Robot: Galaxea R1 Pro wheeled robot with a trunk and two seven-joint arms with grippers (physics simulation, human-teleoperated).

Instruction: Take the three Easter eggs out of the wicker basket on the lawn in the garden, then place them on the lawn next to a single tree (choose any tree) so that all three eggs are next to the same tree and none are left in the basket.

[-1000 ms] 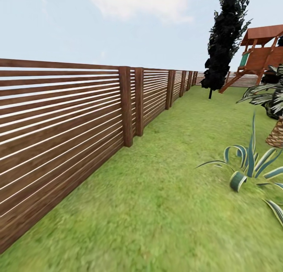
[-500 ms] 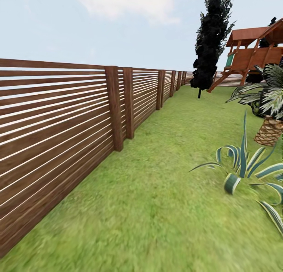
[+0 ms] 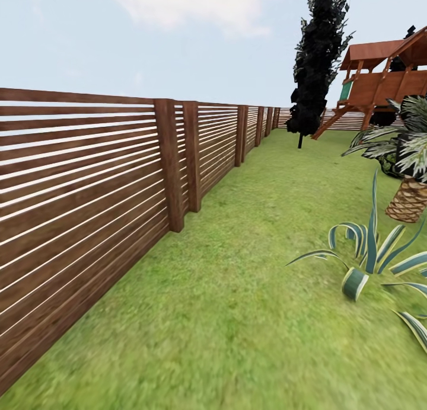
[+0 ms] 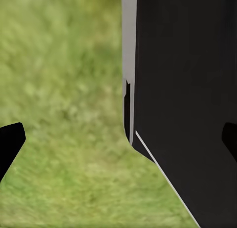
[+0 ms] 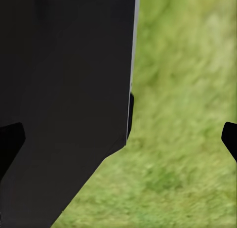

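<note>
Green ground: the lawn (image 3: 255, 279) runs wide and flat from the robot's feet to the far end of the garden; mottled grass also lies under both wrist cameras.
Boundary: one slatted wooden fence (image 3: 89, 185) along the left side, receding toward the far corner.
Count, plants: one narrow near-black cypress (image 3: 317, 60); one striped agave (image 3: 370, 253) near the right edge; one short palm (image 3: 409, 179) behind it.
Count, structures: one red-brown play tower (image 3: 379, 78) at the far right.
Task items: eggs, basket and a broad-leaved tree cannot be located from this position; judged still to be found.
Left end effector (image 4: 118, 144): two dark fingertips (image 4: 10, 144) well apart, nothing between them, held beside a black body panel above the grass.
Right end effector (image 5: 118, 144): fingertips (image 5: 229, 139) likewise spread, nothing gripped.
Step in hand: judged as travel and search.
Advice: turn the base away from the fence toward open grass, sweep slowly, steer wide of the agave leaves, keep both arms tucked until the basket is sighted.
</note>
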